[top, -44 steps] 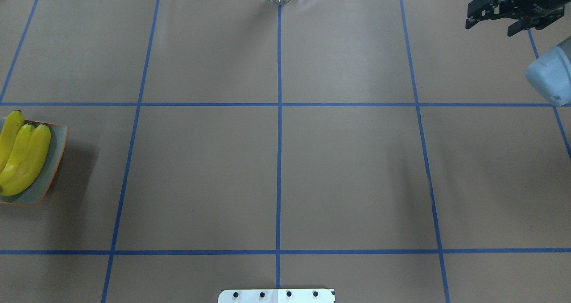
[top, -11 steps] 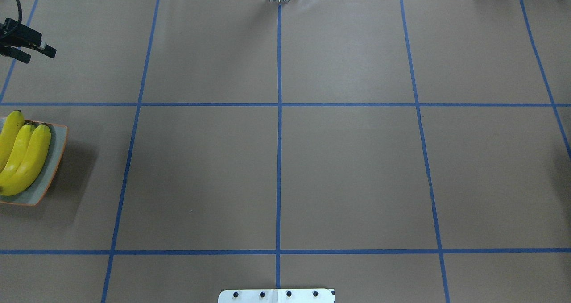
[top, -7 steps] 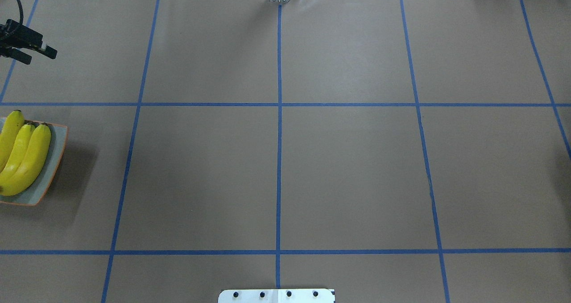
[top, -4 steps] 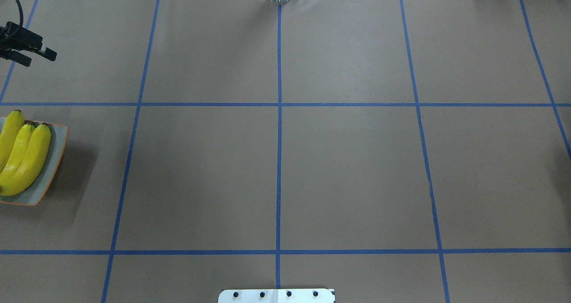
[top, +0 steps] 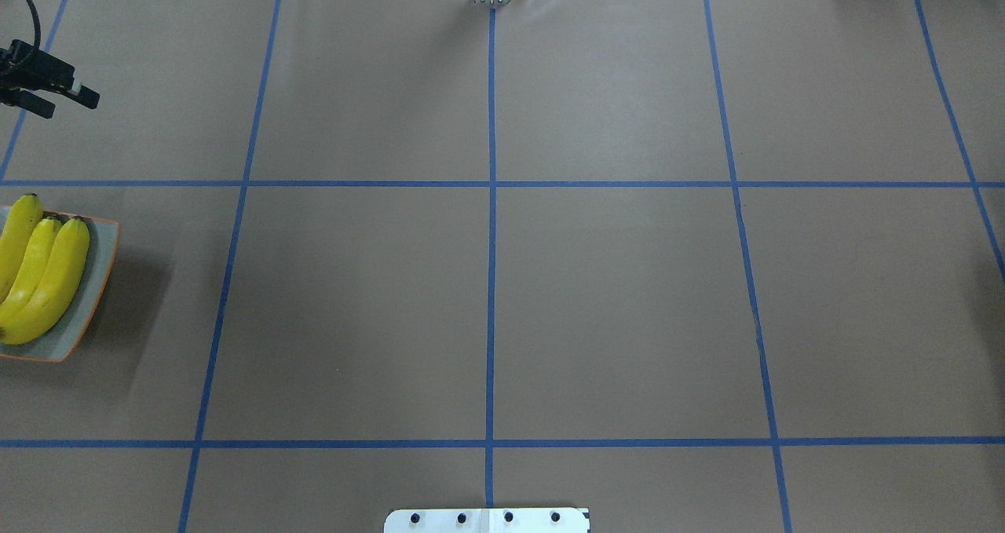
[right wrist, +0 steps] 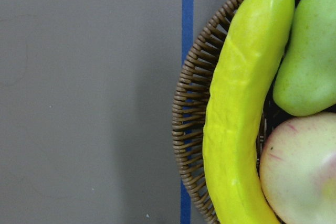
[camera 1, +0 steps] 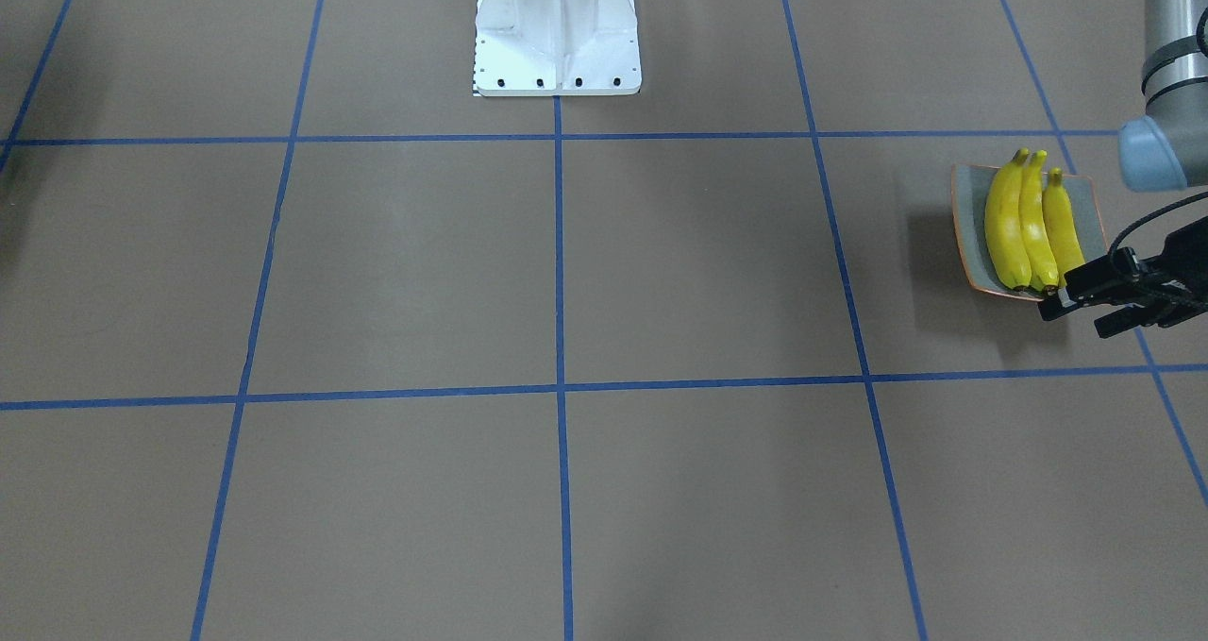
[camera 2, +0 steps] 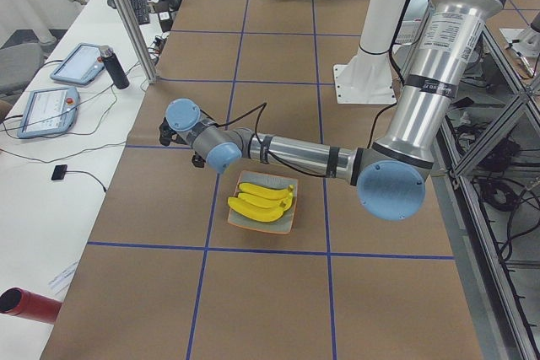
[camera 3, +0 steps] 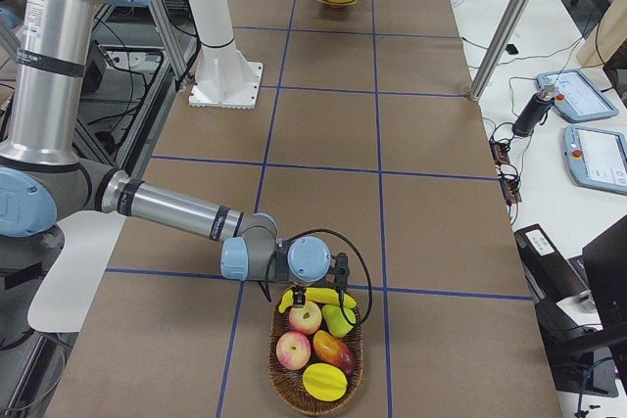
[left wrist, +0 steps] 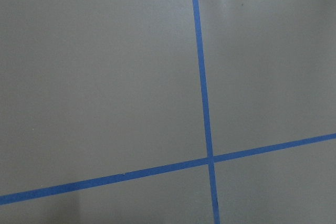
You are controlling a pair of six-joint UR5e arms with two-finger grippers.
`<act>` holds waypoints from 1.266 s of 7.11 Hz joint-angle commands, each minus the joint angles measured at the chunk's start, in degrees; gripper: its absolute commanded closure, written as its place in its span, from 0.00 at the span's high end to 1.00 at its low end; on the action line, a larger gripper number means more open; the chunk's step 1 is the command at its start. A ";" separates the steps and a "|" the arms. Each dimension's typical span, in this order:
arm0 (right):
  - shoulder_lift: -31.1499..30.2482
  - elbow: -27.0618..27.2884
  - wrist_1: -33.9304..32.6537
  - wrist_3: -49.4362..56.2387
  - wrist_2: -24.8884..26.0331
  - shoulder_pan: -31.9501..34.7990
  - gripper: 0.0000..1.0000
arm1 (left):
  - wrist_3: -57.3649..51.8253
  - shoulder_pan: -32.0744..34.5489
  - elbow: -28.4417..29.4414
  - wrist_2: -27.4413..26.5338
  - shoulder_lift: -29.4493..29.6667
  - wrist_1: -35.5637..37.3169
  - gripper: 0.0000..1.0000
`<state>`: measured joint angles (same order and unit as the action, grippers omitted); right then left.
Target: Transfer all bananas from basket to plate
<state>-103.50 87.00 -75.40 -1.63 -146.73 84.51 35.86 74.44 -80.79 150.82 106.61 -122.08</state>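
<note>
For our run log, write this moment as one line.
plate: three bananas | basket: one banana | right hand: over basket, grip unseen | left hand: open, empty, near plate

A long yellow-green banana (right wrist: 239, 114) lies along the rim of a brown woven basket (right wrist: 191, 108), beside a smooth green fruit (right wrist: 310, 51).

Plate (top: 94, 282) and bananas (top: 55, 278), partly beyond overhead view's left edge

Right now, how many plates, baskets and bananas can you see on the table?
plate: 1
basket: 1
bananas: 4 (3 on the plate, 1 in the basket)
Total: 6
</note>
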 commanded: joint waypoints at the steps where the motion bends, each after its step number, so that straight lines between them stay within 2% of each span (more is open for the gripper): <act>1: -0.04 -0.16 -0.18 2.23 2.05 0.30 1.00 | 0.00 0.00 -0.16 0.09 -0.09 0.00 1.00; 4: 0.05 -0.08 -7.28 9.95 3.65 2.05 1.00 | 0.09 0.00 -0.33 0.09 -0.09 0.00 1.00; 9: -0.04 -0.60 -8.01 10.33 5.05 2.50 1.00 | 0.09 -0.35 -0.07 0.00 0.00 0.00 1.00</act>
<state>-103.57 86.87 -83.39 8.67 -142.11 87.02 35.95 74.14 -80.88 150.82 106.54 -122.08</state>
